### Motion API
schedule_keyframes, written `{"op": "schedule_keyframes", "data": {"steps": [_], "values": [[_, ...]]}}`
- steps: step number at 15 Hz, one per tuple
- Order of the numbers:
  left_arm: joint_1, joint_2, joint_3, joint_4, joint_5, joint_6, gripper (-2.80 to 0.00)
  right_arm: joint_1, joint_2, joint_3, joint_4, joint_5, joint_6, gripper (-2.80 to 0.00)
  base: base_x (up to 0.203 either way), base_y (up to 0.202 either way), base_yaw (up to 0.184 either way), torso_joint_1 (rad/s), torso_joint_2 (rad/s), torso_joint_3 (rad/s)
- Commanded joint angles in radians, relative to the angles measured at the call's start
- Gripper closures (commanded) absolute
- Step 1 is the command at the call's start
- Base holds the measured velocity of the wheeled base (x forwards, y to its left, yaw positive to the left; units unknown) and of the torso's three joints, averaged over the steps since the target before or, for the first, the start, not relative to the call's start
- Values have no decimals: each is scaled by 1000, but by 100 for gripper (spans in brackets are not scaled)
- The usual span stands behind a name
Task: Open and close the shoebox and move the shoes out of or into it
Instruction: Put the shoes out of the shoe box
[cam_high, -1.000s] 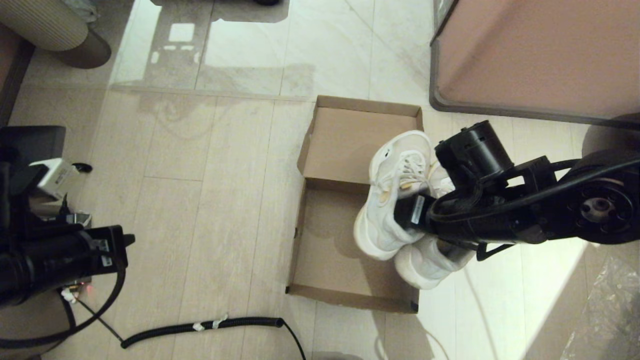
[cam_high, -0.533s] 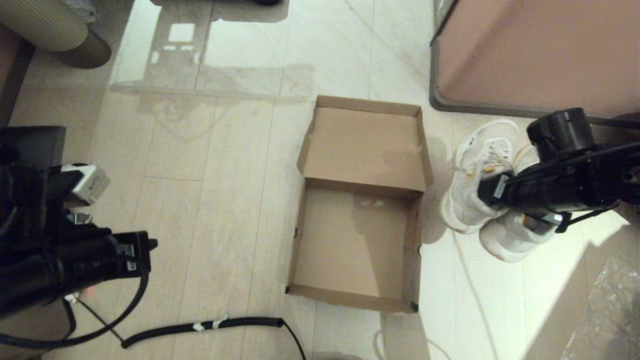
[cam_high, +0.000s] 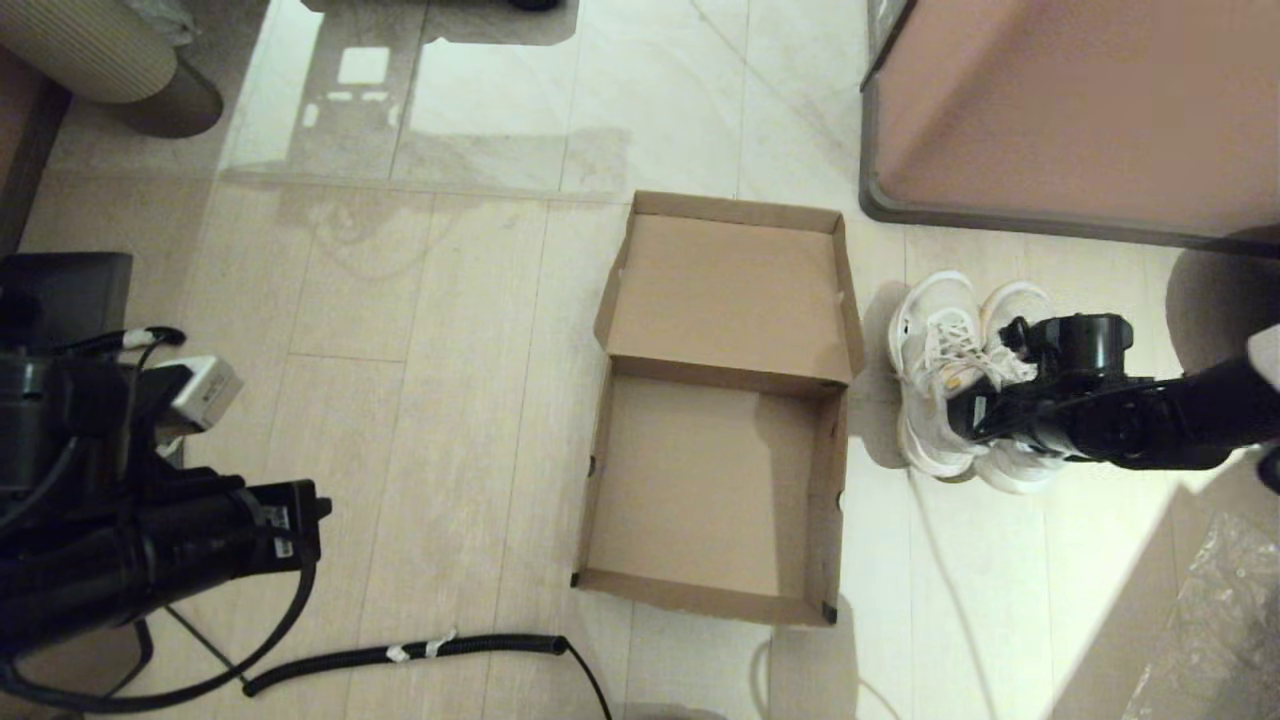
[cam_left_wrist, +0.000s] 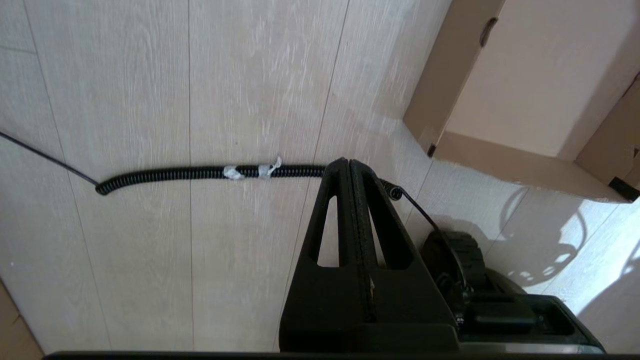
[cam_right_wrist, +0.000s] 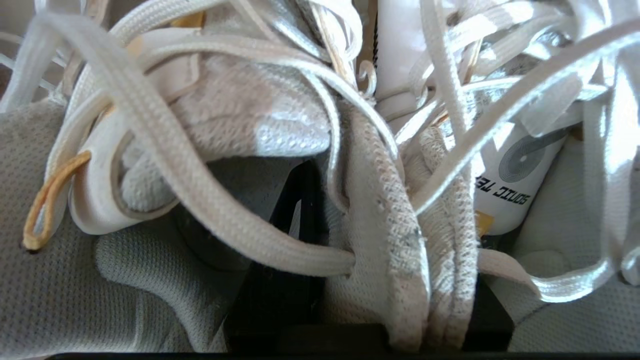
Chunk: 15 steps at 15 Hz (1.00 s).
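The brown cardboard shoebox (cam_high: 700, 490) lies open on the floor in the middle of the head view, its lid (cam_high: 735, 290) folded back flat and its inside empty. The pair of white sneakers (cam_high: 940, 370) hangs just above the floor right of the box, toes pointing away from me. My right gripper (cam_high: 985, 415) sits low over their openings. In the right wrist view this gripper (cam_right_wrist: 400, 240) is shut on the inner mesh collars of both shoes (cam_right_wrist: 250, 115), pinched together among the laces. My left gripper (cam_high: 312, 510) hovers at the lower left, shut and empty (cam_left_wrist: 349, 162).
A large pinkish-brown cabinet (cam_high: 1080, 110) stands close behind the shoes at the upper right. A black coiled cable (cam_high: 400, 652) lies on the floor near the box's front left corner (cam_left_wrist: 430, 147). Crinkled plastic (cam_high: 1220, 620) fills the lower right corner.
My right gripper has carried the shoes from over the box's right side out to the right and lowered them toward the floor beside it. The left arm has crept slightly rightward.
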<state>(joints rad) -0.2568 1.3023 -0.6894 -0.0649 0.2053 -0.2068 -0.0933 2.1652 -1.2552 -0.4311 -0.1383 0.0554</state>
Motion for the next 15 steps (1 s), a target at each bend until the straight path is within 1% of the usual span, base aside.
{"op": "schedule_keyframes", "data": {"steps": [1, 2, 3, 4, 8, 9, 11, 15], "values": [[-1, 3, 4, 0, 0, 0, 0, -17, 234, -106, -102, 8, -26, 0, 0, 0, 0, 0, 0, 0], [-1, 3, 4, 0, 0, 0, 0, -23, 272, -157, -126, 12, -37, 0, 0, 0, 0, 0, 0, 0], [0, 5, 4, 0, 0, 0, 0, -26, 283, -179, -140, 15, -44, 0, 0, 0, 0, 0, 0, 0], [1, 7, 3, 0, 2, 1, 0, -25, 283, -187, -141, 16, -45, -280, 0, 0, 0, 0, 0, 0], [1, 3, 5, -1, 3, -2, 0, -26, 242, -170, -140, 16, -43, -280, 0, 0, 0, 0, 0, 0], [1, 0, 4, -1, 3, -2, 0, -25, 207, -151, -137, 17, -43, -280, 0, 0, 0, 0, 0, 0], [-1, -5, 5, -1, 3, -2, 0, -24, 118, -87, -131, 18, -43, -280, 0, 0, 0, 0, 0, 0], [-1, -12, 7, -1, 3, -19, 0, -23, -54, 98, -135, 19, -40, -280, 0, 0, 0, 0, 0, 0]]}}
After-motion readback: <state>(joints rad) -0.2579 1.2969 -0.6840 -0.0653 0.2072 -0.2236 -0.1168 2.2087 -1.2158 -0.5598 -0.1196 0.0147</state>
